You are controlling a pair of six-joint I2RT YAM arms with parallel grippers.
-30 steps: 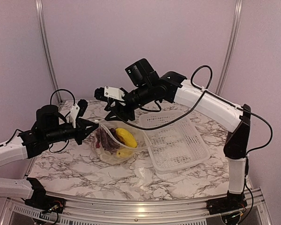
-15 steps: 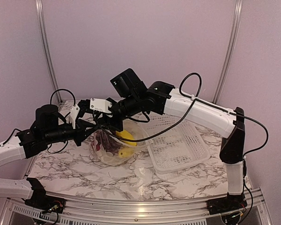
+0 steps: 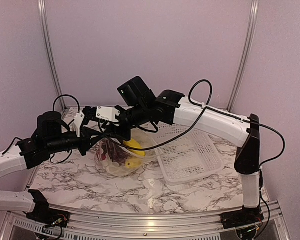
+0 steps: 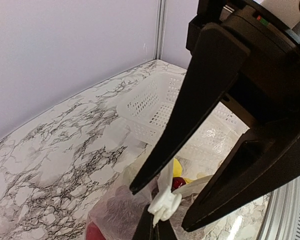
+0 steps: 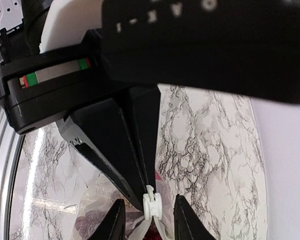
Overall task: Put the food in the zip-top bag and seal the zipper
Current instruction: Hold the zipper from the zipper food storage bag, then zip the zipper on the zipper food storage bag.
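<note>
Pale lilac walls (image 3: 150,40) (joined by aluminium posts (image 3: 48,55)) enclose a white, black-veined marble table (image 3: 85,182)

Both arms are white shells jointed in black. The right arm (image 3: 215,116) has a tall black elbow block, and thin black cables (image 3: 202,80) loop off it. The left arm (image 3: 7,164) carries a round black motor drum (image 3: 50,122). A boxy black camera (image 3: 136,90) tops the right wrist. The right hand (image 5: 149,212) ends in blunt black fingertips. The left hand (image 5: 140,192) has long tapering black fingers, white lettering and a red-green-white strip.
</note>
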